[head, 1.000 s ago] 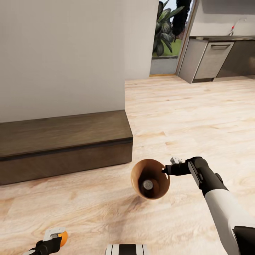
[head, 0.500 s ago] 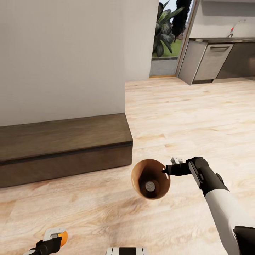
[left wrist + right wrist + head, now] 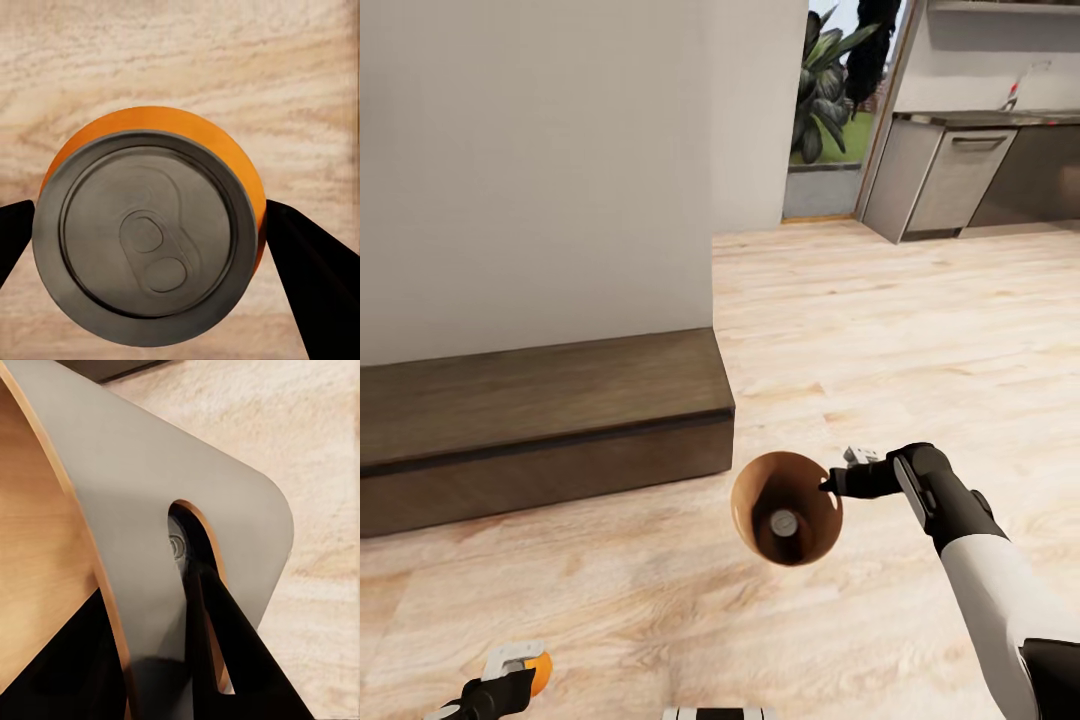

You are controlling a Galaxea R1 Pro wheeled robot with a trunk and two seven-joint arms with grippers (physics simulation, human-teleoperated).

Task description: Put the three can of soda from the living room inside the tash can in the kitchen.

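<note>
Low at the left, an orange soda can (image 3: pixel 538 672) is gripped by the left gripper (image 3: pixel 510 678), its fingers (image 3: pixel 315 277) pressed to either side of the can, whose long axis runs along the fingers, silvery top facing the wrist camera; a dark wooden step (image 3: pixel 540 420) is seen under a pale wall (image 3: pixel 560 150); to the right, the trash can (image 3: pixel 787 507) is carried above the wood floor (image 3: pixel 880 330), its rim pinched by the right gripper (image 3: pixel 835 486), one finger inside, one outside; one can top (image 3: pixel 783 522) is counted at its bottom. So: two cans seen, one bin. The bin's mouth lies well right of the held can, opening upward; the kitchen cabinets (image 3: pixel 950 180) are well ahead at the far right.
</note>
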